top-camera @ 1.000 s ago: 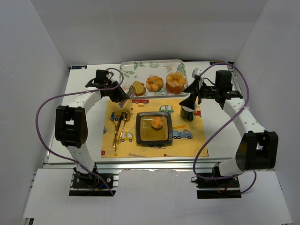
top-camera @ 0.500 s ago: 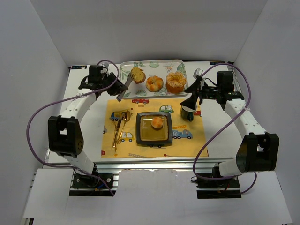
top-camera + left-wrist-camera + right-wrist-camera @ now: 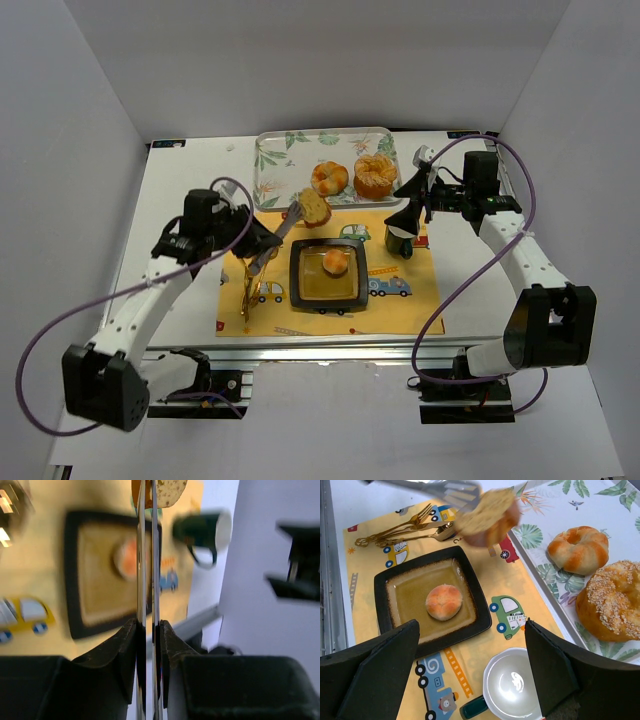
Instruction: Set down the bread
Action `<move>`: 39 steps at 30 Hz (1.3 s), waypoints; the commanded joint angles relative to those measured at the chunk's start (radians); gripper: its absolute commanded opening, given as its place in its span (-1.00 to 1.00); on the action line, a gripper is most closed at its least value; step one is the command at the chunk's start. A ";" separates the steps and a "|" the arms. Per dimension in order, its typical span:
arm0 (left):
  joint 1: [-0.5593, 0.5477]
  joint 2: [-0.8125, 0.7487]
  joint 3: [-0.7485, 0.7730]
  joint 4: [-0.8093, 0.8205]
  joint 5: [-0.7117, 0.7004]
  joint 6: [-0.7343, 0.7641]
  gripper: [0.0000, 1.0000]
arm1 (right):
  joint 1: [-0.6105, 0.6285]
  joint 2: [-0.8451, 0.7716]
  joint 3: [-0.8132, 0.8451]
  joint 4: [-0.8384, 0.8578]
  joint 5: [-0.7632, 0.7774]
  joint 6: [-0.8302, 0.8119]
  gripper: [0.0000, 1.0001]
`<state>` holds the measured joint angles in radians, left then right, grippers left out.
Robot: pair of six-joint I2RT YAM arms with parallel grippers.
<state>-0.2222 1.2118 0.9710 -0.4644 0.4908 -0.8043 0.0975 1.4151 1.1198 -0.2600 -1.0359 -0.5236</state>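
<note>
My left gripper point(image 3: 250, 238) is shut on silver tongs point(image 3: 276, 234), and the tongs pinch a slice of bread point(image 3: 315, 207). The bread hangs above the yellow placemat, just past the far left corner of the dark square plate point(image 3: 296, 276). A small round bun point(image 3: 335, 262) lies on the plate. In the left wrist view my gripper point(image 3: 148, 627) clamps the tongs point(image 3: 146, 555) and the bread point(image 3: 167, 489) is at their tip. The right wrist view shows the bread point(image 3: 487, 512), the bun point(image 3: 443, 601) and the plate point(image 3: 382, 605). My right gripper point(image 3: 408, 210) is open and empty above a mug point(image 3: 400, 238).
A leaf-print tray point(image 3: 275, 160) at the back holds a striped bun point(image 3: 329, 178) and a seeded bread ring point(image 3: 375, 176). Gold cutlery point(image 3: 250, 285) lies on the placemat point(image 3: 400, 305) left of the plate. The green mug point(image 3: 515, 685) stands right of the plate.
My left arm has carried the tongs and bread off the tray and toward the near side, to above the plate's far left corner. The right arm has not moved.
</note>
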 commanded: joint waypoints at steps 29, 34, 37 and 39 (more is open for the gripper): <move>-0.118 -0.201 -0.170 -0.122 0.028 -0.029 -0.06 | -0.007 0.012 0.051 -0.013 -0.038 0.008 0.79; -0.118 -0.204 -0.144 -0.158 -0.026 -0.024 -0.06 | -0.007 0.012 0.049 -0.013 -0.041 0.004 0.79; -0.117 -0.190 -0.080 -0.232 -0.081 0.011 -0.07 | -0.007 0.010 0.048 -0.016 -0.042 -0.003 0.79; -0.114 -0.182 -0.032 -0.266 -0.106 0.036 -0.08 | -0.007 0.012 0.046 -0.019 -0.044 -0.004 0.79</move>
<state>-0.3359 1.0397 0.8558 -0.6796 0.4438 -0.8127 0.0971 1.4300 1.1397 -0.2714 -1.0523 -0.5240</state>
